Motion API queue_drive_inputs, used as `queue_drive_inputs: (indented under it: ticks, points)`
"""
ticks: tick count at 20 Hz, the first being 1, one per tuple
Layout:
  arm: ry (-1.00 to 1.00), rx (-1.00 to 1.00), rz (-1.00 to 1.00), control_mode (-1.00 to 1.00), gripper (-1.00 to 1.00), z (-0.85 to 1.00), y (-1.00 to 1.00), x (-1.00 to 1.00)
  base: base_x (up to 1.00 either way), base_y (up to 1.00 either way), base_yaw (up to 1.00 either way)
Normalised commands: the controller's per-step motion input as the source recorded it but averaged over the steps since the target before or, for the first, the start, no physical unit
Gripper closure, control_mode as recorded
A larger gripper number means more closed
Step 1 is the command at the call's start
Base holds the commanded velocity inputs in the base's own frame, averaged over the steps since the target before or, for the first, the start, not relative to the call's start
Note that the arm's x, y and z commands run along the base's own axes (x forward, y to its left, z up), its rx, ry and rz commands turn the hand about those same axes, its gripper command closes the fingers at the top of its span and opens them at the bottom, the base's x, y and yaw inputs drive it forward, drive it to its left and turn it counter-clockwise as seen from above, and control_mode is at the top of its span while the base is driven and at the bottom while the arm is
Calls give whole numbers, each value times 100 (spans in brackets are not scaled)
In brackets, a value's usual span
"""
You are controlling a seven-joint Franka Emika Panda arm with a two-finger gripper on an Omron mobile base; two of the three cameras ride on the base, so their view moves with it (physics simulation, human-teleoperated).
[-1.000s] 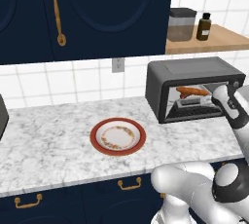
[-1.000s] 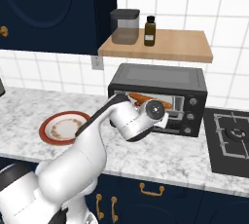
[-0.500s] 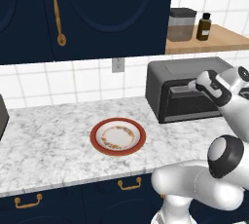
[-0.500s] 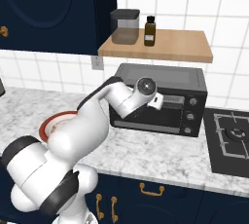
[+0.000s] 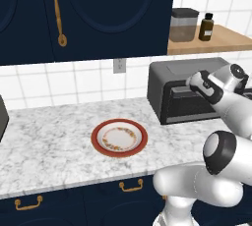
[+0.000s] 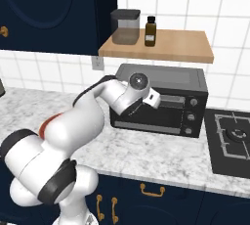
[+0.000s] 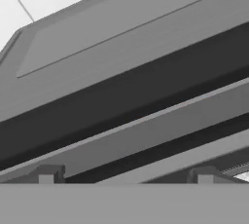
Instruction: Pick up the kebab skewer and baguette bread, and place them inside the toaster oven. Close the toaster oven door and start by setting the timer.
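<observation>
Hovering pincer before toaster oven door

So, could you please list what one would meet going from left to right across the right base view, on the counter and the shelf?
On the shelf: grey canister → brown bottle. On the counter: red plate's edge → toaster oven → stovetop.

toaster oven: on marble counter, under wooden shelf
toaster oven door: closed
knobs: right column
shelf: jar, bottle
</observation>
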Motion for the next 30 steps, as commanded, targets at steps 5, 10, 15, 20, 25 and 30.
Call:
queue_drive_inputs:
  ticks: [5, 10, 15, 20, 25, 30]
  points:
    - [0, -3, -8, -100, -100, -33, 29, 28, 0, 0, 0]
    - [0, 0, -2, -100, -100, 9, 1, -8, 0, 0, 0]
    - [0, 0, 0, -100, -100, 47, -5, -7, 0, 0, 0]
    - [3, 0, 0, -100, -100, 29, -19, -38, 0, 0, 0]
    - [2, 0, 0, -100, -100, -6, -36, -77, 0, 0, 0]
    - [0, 0, 1, -100, -100, -3, -39, -51, 0, 0, 0]
